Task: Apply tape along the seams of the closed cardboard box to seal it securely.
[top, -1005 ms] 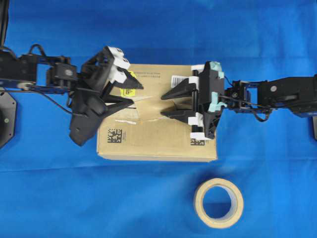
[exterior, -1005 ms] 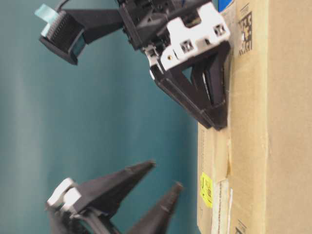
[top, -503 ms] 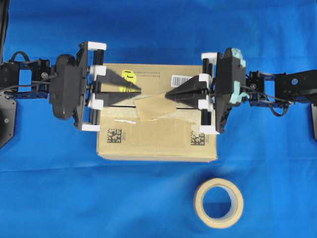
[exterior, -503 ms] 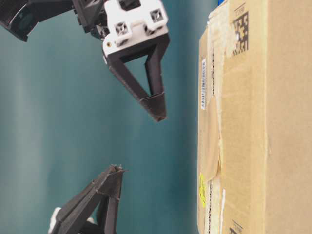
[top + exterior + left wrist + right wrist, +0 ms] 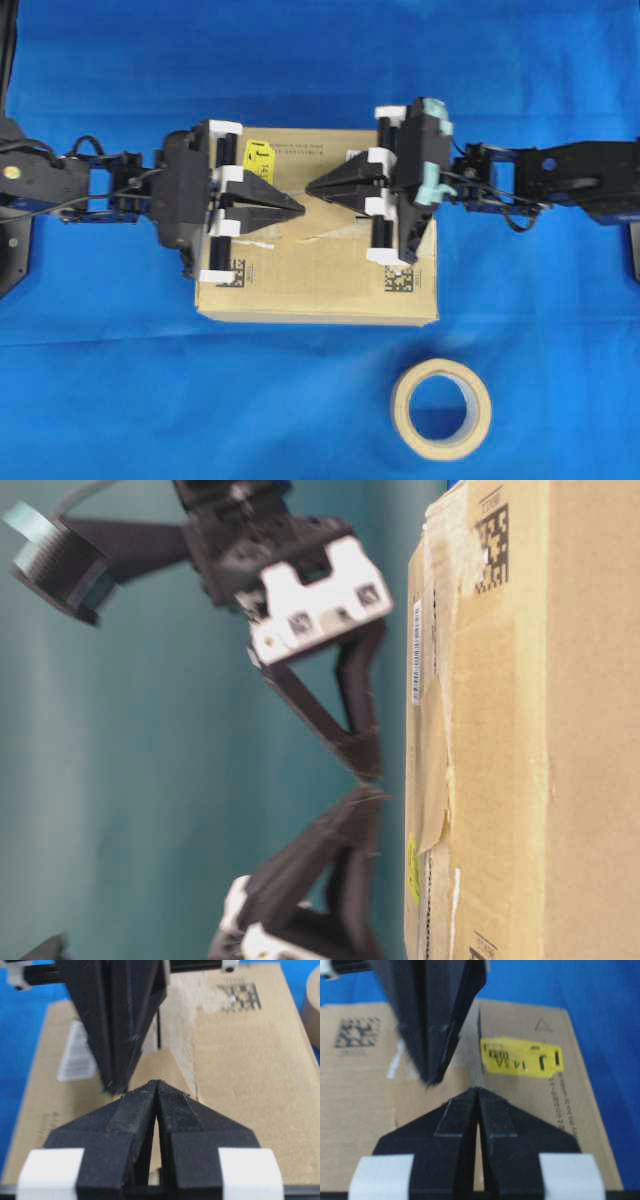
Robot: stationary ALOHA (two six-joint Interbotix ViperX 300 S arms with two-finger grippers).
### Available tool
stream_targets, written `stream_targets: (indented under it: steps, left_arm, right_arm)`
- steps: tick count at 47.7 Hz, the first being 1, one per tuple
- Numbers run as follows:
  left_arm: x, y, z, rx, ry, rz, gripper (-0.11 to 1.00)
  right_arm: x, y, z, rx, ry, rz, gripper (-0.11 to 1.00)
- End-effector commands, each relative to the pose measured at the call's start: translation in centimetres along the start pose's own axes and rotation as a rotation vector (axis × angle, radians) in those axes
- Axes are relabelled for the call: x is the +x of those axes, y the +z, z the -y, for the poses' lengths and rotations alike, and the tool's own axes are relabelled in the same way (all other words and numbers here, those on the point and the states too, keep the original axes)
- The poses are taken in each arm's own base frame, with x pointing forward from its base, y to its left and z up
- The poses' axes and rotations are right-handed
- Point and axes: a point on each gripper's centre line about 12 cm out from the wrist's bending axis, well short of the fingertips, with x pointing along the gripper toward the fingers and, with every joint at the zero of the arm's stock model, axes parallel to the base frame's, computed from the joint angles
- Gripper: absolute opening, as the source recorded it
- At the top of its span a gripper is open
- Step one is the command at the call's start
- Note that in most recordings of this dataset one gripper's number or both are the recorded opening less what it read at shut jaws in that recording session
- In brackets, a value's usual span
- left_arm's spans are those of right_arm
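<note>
Overhead: cardboard box [image 5: 315, 270] sits mid-surface on blue cloth [image 5: 320, 60]. Left end effector [image 5: 298, 208] and right end effector [image 5: 312, 188] meet tip to tip over the seam [image 5: 290, 195], both with jaws pressed together, holding nothing. Tape strip [image 5: 335, 228] lies skewed across the seam; roll [image 5: 441, 409] rests well apart, in front of the box.

Table-level: both tips hover just off the box top, apart from it (this view is turned sideways). One tape edge looks lifted.

Left wrist: jaws together; strip [image 5: 155, 1067] beneath; printed square code [image 5: 241, 996], unreadable.

Right wrist: jaws together; yellow sticker [image 5: 521, 1056], characters blurred.

Risk: tips so close could collide, or a press could crease the skewed strip and leave the seam exposed.
</note>
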Motion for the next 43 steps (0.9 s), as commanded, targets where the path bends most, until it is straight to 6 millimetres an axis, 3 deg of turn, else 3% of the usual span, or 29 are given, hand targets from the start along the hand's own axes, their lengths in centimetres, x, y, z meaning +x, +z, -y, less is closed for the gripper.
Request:
stream_targets:
  steps: [1, 11, 22, 43]
  left_arm:
    - [0.5, 0.6, 0.0, -0.006, 0.000, 0.020, 0.00]
    - [1.1, -0.7, 0.2, -0.014, -0.005, -0.024, 0.00]
    - [1.7, -3.0, -0.5, -0.052, 0.010, -0.100, 0.00]
    - [-1.1, -6.9, -0.7, -0.124, 0.021, -0.239, 0.00]
  right_arm:
    - [0.5, 1.1, -0.2, 0.003, 0.004, 0.033, 0.00]
    - [1.5, -0.7, 0.1, 0.010, -0.006, -0.026, 0.00]
    - [1.2, -2.0, 0.2, 0.011, -0.011, -0.096, 0.00]
    - [-1.7, -4.5, 0.4, 0.019, -0.018, -0.199, 0.00]
